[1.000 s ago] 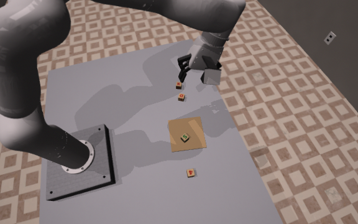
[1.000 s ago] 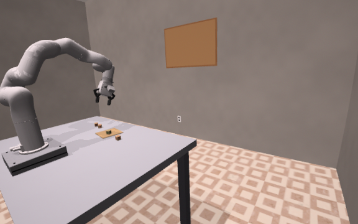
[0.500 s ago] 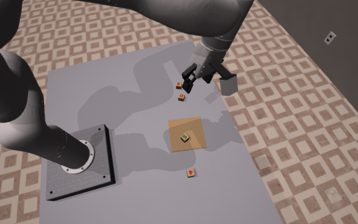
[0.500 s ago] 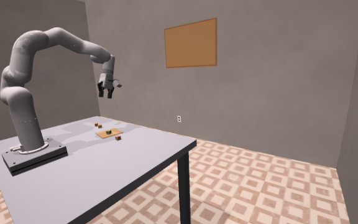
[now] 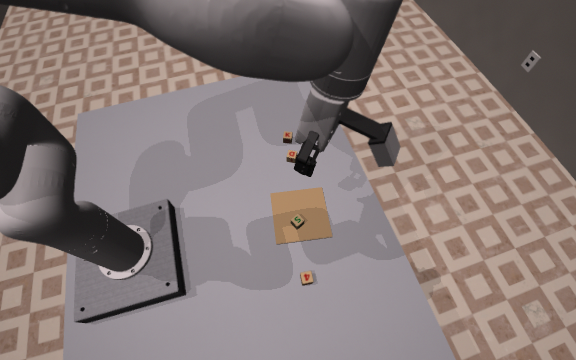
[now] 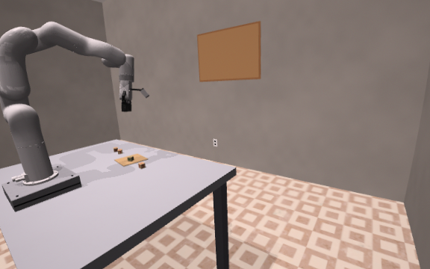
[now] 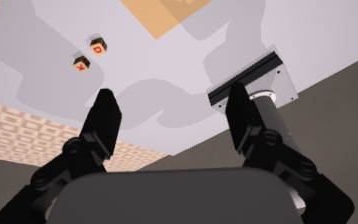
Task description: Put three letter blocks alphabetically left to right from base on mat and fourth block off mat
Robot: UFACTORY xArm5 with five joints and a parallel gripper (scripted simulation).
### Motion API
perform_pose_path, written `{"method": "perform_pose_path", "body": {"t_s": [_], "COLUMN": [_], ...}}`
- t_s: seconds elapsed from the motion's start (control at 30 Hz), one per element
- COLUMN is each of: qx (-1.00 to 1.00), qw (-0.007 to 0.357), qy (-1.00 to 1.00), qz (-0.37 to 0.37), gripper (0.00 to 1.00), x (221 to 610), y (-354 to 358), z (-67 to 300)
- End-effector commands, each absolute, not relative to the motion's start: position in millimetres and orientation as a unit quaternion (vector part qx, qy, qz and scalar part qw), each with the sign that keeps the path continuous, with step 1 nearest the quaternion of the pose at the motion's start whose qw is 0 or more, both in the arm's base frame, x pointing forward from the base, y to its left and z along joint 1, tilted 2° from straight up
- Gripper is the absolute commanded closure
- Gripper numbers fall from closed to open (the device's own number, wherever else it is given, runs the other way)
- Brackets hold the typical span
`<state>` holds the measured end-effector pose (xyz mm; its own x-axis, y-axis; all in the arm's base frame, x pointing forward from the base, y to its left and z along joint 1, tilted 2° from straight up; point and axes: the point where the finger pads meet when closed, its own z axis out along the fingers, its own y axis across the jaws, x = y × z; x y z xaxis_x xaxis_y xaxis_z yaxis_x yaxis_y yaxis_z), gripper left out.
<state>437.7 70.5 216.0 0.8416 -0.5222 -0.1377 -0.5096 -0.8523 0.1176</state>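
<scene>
Legible characters, top view: red K on a block nearest the tabletop's upper edge; red D on its neighbour; green S or 5 on the mat's block; apparently a red 4 on the block farthest from that edge.

The S block sits on the mat – the 4 block off it.

The gripper hangs high below the bent arm, its fingers (both black) spread wide.
</scene>
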Motion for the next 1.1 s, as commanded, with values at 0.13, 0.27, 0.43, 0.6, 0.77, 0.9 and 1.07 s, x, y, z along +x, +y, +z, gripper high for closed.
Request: {"method": "perform_pose_path", "body": {"t_s": [0.13,0.27,0.43,0.6,0.77,0.9,1.07], "qx": [0.986,0.995,1.0,0.999,0.995,0.989,0.982], "qw": [0.012,0.005,0.0,0.0,-0.001,-0.003,-0.005], "qy": [-0.158,-0.095,-0.022,0.022,0.07,0.101,0.131], "qz": [-0.048,-0.029,-0.007,0.023,0.074,0.107,0.139], "gripper": [0.0,0.0,0.0,0.0,0.0,0.0,0.0], "x": [425,416,404,419,454,472,484], "y": [40,24,5,12,40,60,81], "z": [234,241,248,231,191,166,143]}}
